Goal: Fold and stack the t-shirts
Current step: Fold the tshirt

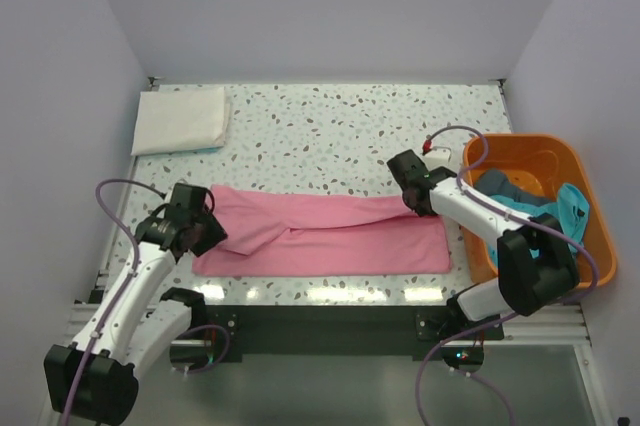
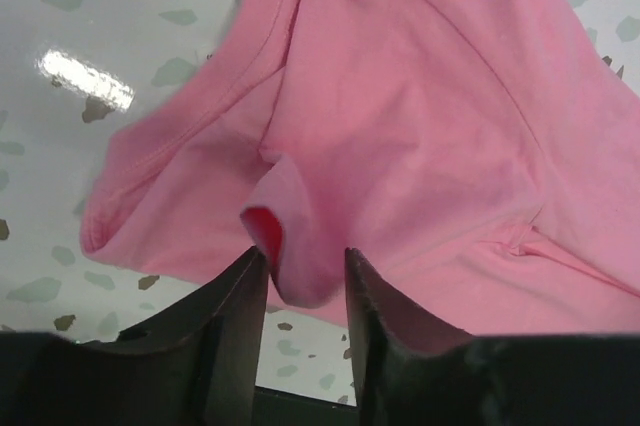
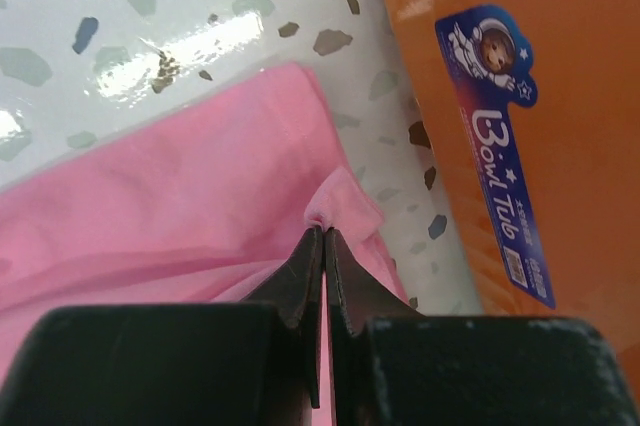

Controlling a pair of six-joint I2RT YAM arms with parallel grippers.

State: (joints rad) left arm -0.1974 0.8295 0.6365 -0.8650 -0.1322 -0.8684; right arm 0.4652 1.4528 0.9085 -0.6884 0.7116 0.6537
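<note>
Pink t-shirt [image 1: 330, 236] lies as a long band across the near counter [image 1: 330, 126]. The left jaws are opening around a bunch at its sleeve end, and the right jaws are closed tight on a corner beside the orange basket [image 1: 520, 142]. The step looks like letting go after a lengthwise fold: lay the cloth down, open the jaws

A speckled terrazzo table [image 1: 330, 116] is filling the middle of the top view. Plain pale walls are closing it in: the back wall [image 1: 330, 6] across the top of the frame, one side wall [image 1: 50, 76] at the left, another [image 1: 600, 56] at the right. Overhead light is glaring in bright patches [image 1: 330, 293] along the table's lower edge. A grey floor [image 1: 330, 386] is showing at the bottom.
</note>
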